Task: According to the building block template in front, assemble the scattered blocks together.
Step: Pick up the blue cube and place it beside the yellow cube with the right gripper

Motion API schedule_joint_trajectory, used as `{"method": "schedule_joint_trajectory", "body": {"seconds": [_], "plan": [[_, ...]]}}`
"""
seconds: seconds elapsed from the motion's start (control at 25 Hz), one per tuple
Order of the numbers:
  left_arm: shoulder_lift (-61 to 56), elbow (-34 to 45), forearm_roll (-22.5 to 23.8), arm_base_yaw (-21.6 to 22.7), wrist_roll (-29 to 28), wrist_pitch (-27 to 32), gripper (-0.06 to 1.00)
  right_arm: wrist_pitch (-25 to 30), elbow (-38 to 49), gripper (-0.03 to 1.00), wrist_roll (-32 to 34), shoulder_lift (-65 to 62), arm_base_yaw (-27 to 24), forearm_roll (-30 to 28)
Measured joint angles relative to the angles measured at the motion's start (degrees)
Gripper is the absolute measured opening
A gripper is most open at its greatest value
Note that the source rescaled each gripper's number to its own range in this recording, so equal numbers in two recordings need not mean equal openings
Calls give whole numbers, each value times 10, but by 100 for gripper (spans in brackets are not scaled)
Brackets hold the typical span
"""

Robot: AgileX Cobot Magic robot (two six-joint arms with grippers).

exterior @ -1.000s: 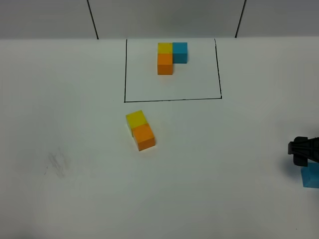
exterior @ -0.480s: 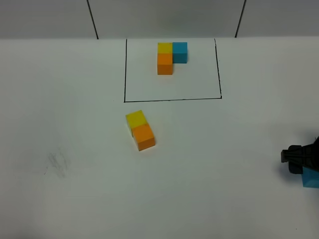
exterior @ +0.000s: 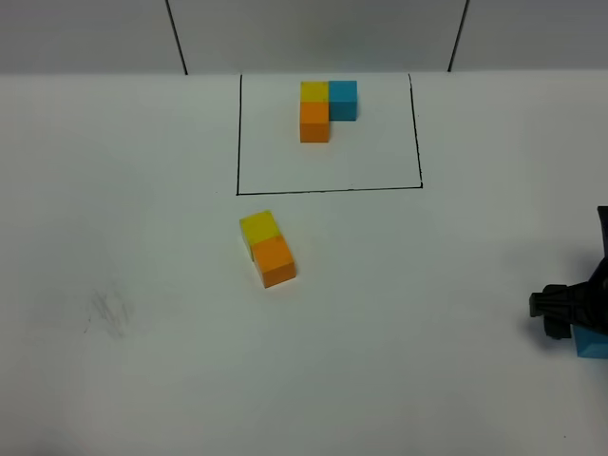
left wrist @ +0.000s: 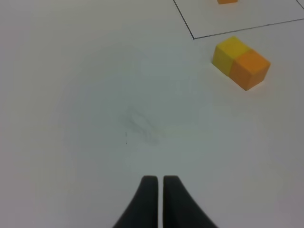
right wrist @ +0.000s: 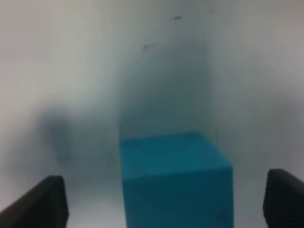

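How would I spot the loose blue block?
Find the black rectangle drawn at the far side of the table, then look nearer and well to its right. The loose blue block sits alone by the open right claw; the template's blue cube is joined to others.

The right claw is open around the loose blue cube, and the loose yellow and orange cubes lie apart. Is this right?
No: the loose yellow cube and orange cube touch, as the exterior high view shows. The right claw is open around the blue cube.
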Motion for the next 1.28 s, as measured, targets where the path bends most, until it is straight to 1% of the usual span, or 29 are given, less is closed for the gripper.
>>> {"method": "schedule_joint_trajectory", "body": {"seconds": [0.24, 0.36, 0.44, 0.6, 0.76, 1.16, 1.24, 1.28], "plan": [[0, 0, 0, 0, -1, 0, 1, -17, 0, 83, 0, 20, 0, -1], [0, 0, 0, 0, -1, 0, 1, -19, 0, 79, 0, 27, 0, -1], [0, 0, 0, 0, -1, 0, 1, -21, -1, 72, 0, 32, 0, 0], [0, 0, 0, 0, -1, 0, 1, -25, -6, 45, 0, 44, 0, 2], [0, 0, 0, 0, -1, 0, 1, -29, -6, 46, -6, 47, 1, 2], [0, 0, 0, 0, -1, 0, 1, -38, -6, 46, -59, 36, 1, 7], [0, 0, 0, 0, -1, 0, 1, -26, -11, 46, -80, 25, 2, 20], [0, 0, 0, 0, -1, 0, 1, -11, -19, 46, -91, 14, 6, 25]]}}
